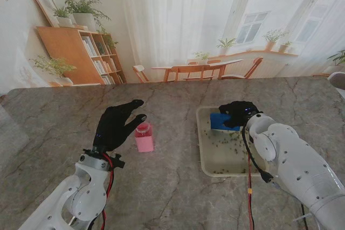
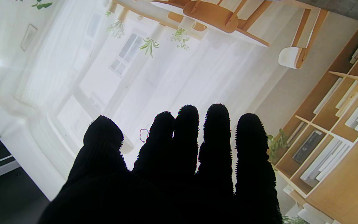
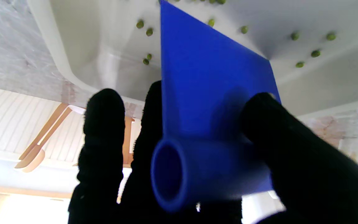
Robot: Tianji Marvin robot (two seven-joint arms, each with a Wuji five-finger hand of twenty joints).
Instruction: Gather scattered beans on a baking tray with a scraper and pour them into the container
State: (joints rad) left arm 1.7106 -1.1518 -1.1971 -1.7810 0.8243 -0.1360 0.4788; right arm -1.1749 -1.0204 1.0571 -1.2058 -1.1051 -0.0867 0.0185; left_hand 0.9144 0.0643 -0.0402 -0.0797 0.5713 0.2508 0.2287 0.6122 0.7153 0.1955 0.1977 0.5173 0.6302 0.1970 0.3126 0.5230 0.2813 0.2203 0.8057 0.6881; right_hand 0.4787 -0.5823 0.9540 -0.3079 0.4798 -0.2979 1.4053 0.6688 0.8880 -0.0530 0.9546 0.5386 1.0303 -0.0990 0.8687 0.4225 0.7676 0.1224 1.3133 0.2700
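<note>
Right hand [image 1: 235, 114] is clamped on the scraper [image 1: 222, 122], thumb on one face and fingers behind, the rolled handle [image 3: 179, 174] in the palm. It sits over the far end of the tray [image 1: 205, 157], blade pointing down toward the tray floor; I can't tell whether the edge touches. The tray's long axis runs from me outward, so I judge the coming stroke is a pull toward me along it. Beans [image 1: 230, 138] lie scattered on the floor nearer to me than the blade, with a few more by the far corner [image 3: 146, 31]. Left hand [image 1: 116, 125] holds nothing, fingers straight and spread, hovering just left of the pink container [image 1: 144, 137]. Container stands on the table, left of the tray and apart from it; I can't see inside.
</note>
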